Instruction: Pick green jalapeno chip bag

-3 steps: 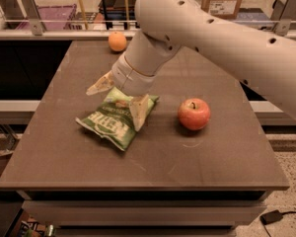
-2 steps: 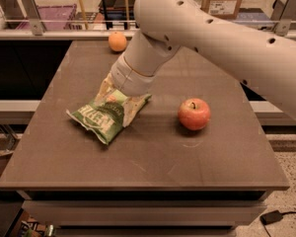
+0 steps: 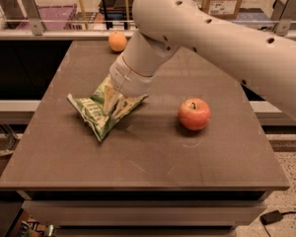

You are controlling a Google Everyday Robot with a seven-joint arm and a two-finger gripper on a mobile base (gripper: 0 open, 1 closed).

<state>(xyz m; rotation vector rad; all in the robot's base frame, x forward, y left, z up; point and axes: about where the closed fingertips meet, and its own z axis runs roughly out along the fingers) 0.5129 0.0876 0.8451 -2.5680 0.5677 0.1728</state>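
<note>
The green jalapeno chip bag (image 3: 92,114) is a crinkly light-green foil bag with white lettering, on the left middle of the brown table (image 3: 153,162). My gripper (image 3: 116,104) comes down from the big white arm onto the bag's upper right end. Its tan fingers (image 3: 108,97) are closed on the foil there. The bag is squeezed and buckled, still resting on the tabletop. The arm hides the bag's top edge.
A red apple (image 3: 194,114) stands on the table to the right of the bag. An orange (image 3: 118,42) sits at the table's far edge behind the arm. Shelving with a purple bin (image 3: 49,18) and a cardboard box (image 3: 223,1) lies beyond.
The bag has shifted left and turned as my gripper closed, and it has buckled, still resting on the table. The apple and orange have not moved.
</note>
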